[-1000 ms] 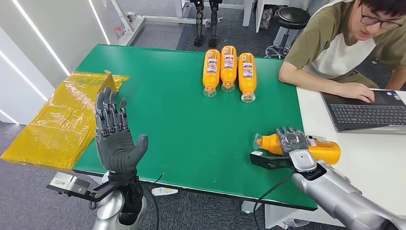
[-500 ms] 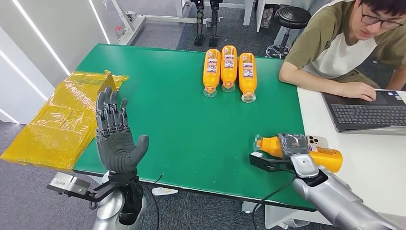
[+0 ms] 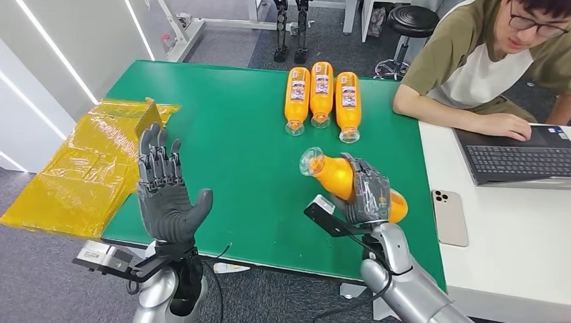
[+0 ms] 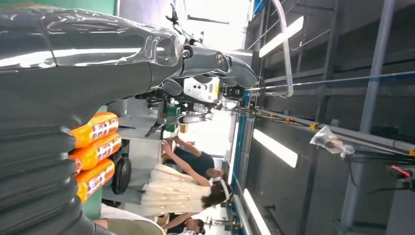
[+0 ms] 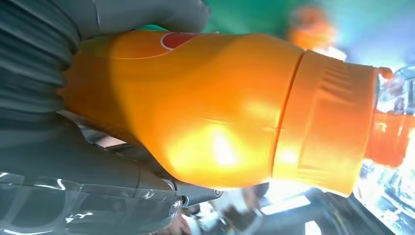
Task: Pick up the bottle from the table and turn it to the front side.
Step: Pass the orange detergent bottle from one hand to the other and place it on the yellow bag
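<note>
My right hand [image 3: 367,192] grips an orange bottle [image 3: 334,174] and holds it lifted above the green table [image 3: 236,155], its clear cap pointing up and to the left. In the right wrist view the same orange bottle [image 5: 220,107] lies across my palm, my fingers [image 5: 147,14] wrapped over its body. My left hand [image 3: 163,192] is raised at the table's near left edge, fingers pointing up and spread, nothing in it. Three more orange bottles [image 3: 322,94] lie side by side at the far middle of the table, labels up; they are also the orange bottles [image 4: 93,152] in the left wrist view.
A yellow plastic sheet [image 3: 87,168] drapes off the table's left side. A white table [image 3: 525,229] at the right carries a phone [image 3: 450,217] and a laptop [image 3: 518,156]. A person [image 3: 485,60] sits behind it, one hand by the laptop.
My right hand has lifted the bottle off the white table's edge and carried it left, over the green table. The phone that lay beside it now shows. My left hand has barely moved.
</note>
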Robot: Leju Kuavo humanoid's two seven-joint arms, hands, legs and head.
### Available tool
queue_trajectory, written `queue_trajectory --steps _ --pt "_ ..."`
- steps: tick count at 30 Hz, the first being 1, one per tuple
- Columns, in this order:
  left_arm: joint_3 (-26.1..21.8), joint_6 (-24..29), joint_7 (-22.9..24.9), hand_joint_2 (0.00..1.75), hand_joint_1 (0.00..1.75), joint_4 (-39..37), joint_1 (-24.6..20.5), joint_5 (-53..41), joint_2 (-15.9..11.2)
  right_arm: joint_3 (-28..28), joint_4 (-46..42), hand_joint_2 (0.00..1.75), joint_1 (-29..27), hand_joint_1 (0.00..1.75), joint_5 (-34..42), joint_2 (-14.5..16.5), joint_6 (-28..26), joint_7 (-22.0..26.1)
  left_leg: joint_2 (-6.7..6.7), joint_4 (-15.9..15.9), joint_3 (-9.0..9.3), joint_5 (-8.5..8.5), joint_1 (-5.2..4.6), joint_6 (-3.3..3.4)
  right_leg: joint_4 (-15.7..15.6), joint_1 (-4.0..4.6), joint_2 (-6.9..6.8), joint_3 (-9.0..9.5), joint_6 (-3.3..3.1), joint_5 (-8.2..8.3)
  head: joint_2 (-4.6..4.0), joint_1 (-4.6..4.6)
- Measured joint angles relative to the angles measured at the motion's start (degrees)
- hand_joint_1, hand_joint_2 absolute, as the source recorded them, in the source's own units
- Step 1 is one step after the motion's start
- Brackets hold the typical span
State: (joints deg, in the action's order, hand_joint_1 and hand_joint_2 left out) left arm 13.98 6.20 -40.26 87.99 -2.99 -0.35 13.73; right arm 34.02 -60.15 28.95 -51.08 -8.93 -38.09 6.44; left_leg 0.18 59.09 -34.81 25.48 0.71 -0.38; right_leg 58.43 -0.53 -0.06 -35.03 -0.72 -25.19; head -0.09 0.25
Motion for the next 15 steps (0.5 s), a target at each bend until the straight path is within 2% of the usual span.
queue_trajectory --steps 6,8,11,15 --pt "2.3 -2.1 0.0 1.75 0.00 -5.5 -1.3 1.2 0.0 -11.1 -6.2 1.75 -6.5 1.75 1.3 8.0 -1.1 21.6 0.05 0.0 -0.17 0.03 -0.02 0.01 0.0 -0.01 0.04 -0.17 0.00 -0.04 0.00 0.02" --pt "3.1 -3.5 0.0 1.75 0.00 -7.8 -2.0 1.8 0.0 -14.6 -7.1 1.75 -7.9 1.75 1.3 11.1 -1.1 26.5 0.06 0.0 -0.19 0.03 -0.03 0.01 0.0 -0.02 0.05 -0.21 0.00 -0.04 0.00 0.01" --pt "3.7 -4.9 0.0 1.75 0.00 -10.6 -3.1 2.2 0.0 -18.5 -7.3 1.75 -8.8 1.75 1.3 14.3 -1.1 29.5 0.05 0.0 -0.22 0.03 -0.03 0.01 0.0 -0.01 0.04 -0.23 -0.01 -0.04 0.00 0.01" --pt "4.3 -6.3 0.0 1.75 0.00 -13.5 -4.5 2.3 0.2 -21.2 -6.6 1.75 -9.0 1.75 0.6 16.7 -1.1 30.3 0.11 0.0 -0.22 0.02 -0.03 0.01 0.0 -0.01 0.07 -0.24 -0.03 -0.01 0.00 0.01"
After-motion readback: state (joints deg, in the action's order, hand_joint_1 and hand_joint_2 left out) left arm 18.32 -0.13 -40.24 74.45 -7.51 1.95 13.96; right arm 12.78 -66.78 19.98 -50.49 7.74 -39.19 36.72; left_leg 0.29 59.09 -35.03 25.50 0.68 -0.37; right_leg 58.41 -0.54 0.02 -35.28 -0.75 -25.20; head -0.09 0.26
